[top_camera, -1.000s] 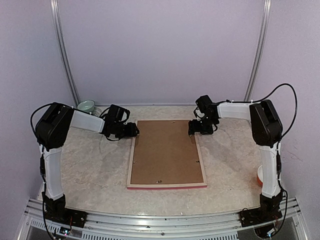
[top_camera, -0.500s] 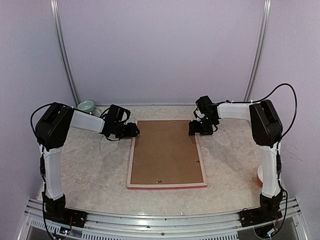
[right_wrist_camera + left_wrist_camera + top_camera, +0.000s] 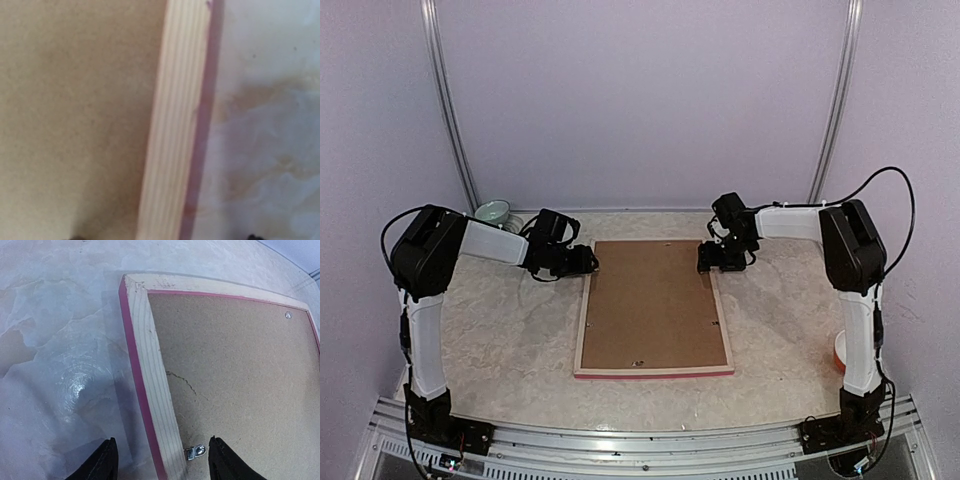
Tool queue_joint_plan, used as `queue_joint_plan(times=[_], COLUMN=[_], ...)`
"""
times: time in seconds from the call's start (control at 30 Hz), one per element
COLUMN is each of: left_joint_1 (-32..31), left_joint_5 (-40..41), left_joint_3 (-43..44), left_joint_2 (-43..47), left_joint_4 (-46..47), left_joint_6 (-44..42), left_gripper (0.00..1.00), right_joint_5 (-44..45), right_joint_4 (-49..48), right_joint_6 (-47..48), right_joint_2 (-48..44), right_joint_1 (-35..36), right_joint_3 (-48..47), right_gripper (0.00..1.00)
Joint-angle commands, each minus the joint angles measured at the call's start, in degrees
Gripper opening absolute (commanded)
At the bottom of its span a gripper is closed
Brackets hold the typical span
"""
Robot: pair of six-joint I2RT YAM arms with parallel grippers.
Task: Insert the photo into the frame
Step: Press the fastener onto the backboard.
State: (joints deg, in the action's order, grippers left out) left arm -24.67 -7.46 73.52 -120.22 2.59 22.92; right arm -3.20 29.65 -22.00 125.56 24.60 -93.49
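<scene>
Left claw (image 3: 163, 460) and right claw (image 3: 162, 237) are hanging open, empty, straddling upper rails of the face-down pink-edged pale-wood rectangular frame (image 3: 150, 370); I'm judging the brown backing board (image 3: 240, 380) needs lifting next.

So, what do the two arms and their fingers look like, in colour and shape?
The left arm and the right arm look the same: white tube-like links between bulky black joint housings. A thin black cable loops along each arm. The fingers are plain black with rounded tips. No markings can be read.
</scene>
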Motion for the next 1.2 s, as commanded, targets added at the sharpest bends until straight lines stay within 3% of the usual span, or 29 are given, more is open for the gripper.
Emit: queue_joint_plan(times=[0.0,1.17], left_joint_1=[0.5,0.5], left_joint_5=[-1.0,-1.8], left_joint_3=[-0.4,-0.4], left_joint_2=[-1.0,-0.9], left_joint_4=[0.7,1.0], left_joint_6=[-0.3,-0.1], left_gripper=[0.62,0.61], right_joint_5=[0.1,-0.7], right_joint_4=[-0.2,2.0], right_joint_6=[0.0,0.7], right_joint_2=[-3.2,0.7], right_joint_1=[-0.6,-1.0], right_joint_3=[1.5,0.7], right_gripper=[0.74,0.71])
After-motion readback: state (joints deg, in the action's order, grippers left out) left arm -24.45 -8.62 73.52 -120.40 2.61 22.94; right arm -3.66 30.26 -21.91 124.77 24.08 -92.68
